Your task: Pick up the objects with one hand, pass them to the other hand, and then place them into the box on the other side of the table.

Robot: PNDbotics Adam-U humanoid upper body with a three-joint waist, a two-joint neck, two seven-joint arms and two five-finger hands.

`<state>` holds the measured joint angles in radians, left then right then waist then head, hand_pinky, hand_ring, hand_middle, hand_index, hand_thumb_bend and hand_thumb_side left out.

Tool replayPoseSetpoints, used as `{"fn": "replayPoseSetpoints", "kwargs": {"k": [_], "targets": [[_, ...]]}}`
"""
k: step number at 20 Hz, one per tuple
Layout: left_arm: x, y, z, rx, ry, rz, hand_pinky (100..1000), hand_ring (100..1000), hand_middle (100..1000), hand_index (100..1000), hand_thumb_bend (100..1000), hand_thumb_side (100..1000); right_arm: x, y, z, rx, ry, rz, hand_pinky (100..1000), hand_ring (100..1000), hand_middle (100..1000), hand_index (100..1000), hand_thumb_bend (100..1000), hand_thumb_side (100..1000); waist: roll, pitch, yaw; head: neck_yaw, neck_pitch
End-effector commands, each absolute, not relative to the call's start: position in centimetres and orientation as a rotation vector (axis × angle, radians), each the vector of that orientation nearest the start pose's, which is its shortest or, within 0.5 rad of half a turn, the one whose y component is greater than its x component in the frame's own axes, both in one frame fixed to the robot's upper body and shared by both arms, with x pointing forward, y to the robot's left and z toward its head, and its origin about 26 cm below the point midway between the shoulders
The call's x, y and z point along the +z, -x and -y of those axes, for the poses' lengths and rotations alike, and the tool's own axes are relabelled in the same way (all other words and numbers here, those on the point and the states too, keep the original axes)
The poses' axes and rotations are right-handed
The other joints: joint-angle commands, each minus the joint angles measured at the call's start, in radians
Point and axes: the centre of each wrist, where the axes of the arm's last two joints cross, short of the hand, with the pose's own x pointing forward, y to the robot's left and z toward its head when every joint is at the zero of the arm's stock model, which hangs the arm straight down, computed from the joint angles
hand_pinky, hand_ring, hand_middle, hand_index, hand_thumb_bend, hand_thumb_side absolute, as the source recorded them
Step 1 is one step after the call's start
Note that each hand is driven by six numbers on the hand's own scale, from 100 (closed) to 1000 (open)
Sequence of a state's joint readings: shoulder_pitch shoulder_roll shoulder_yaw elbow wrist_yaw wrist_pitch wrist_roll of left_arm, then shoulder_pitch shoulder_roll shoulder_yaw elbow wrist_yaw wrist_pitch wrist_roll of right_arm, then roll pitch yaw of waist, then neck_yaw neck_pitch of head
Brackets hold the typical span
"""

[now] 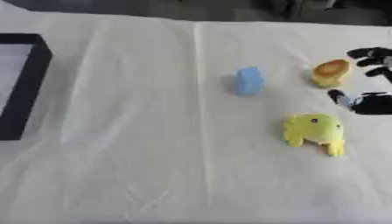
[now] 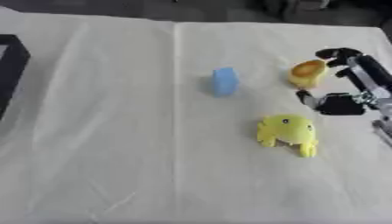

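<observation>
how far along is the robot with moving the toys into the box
Nothing looks done: the black box shows nothing inside. The right hand is open to the right of the orange-yellow toy, not yet gripping. The blue block and yellow plush wait on the table.

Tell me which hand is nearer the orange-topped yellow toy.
Right. The right hand is open just right of the orange-topped yellow toy, fingers and thumb above the table without touching it. The left hand shows in neither view.

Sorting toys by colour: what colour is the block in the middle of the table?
Light blue; the block shows best in the left eye view.
</observation>
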<state>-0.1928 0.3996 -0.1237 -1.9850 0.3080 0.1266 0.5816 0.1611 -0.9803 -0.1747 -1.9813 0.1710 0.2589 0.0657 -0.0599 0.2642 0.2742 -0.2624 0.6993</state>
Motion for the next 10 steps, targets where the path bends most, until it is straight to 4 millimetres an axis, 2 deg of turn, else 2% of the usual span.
{"fn": "replayPoseSetpoints", "kwargs": {"k": [1,6,10], "targets": [[17.0,-28.7,-25.9,0.218,-0.233,2.005,928,556,779,917,592,746,21.9,-23.8,40.6,1.054,0.934,1.337,799,850,840,849,424,174,0.000,-0.017,-0.002,0.001,-0.009],[17.0,-28.7,-26.0,0.216,-0.237,2.004,929,555,778,917,593,745,20.8,-23.5,40.5,1.179,0.865,1.243,798,836,822,834,480,172,-0.002,-0.018,-0.003,0.004,-0.008],[17.0,-28.7,-25.8,0.212,-0.231,2.003,929,554,778,917,593,745,20.2,-23.4,40.2,1.175,0.866,1.209,795,836,823,853,533,160,-0.003,-0.018,0.001,0.001,-0.012]]}}
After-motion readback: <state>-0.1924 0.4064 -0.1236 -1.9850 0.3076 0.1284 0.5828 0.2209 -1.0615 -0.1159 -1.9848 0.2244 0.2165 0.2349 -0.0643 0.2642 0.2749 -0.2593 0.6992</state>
